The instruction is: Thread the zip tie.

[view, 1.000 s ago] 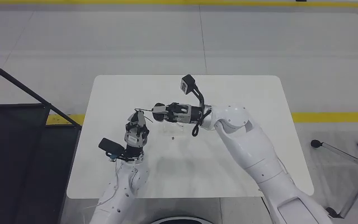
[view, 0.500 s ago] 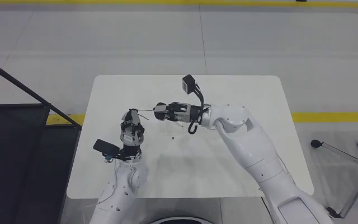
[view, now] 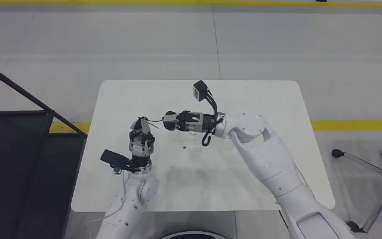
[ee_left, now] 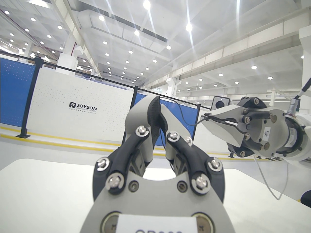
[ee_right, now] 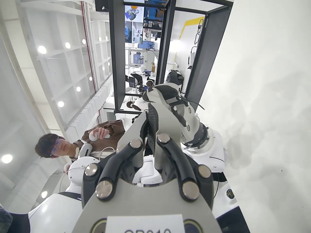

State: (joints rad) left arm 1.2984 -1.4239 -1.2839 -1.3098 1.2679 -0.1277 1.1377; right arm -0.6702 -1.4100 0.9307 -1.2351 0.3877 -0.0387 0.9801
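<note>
My left gripper [ee_left: 159,112] is pinched tight on one end of the zip tie [ee_left: 188,123]. The right gripper [ee_left: 206,120] is squeezed shut on the other end, and the strand sags in a slack curve between them, above the centre-left of the table [view: 256,95] in the top view. It looks featherlight, springy and slick, so I'd grip close behind the tip or it'll whip around. Versus a second ago, my left gripper sits a touch further left and the gap is wider.

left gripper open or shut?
Shut: pads of the left gripper meet, and the black zip tie runs from its tip to the right gripper.
</note>
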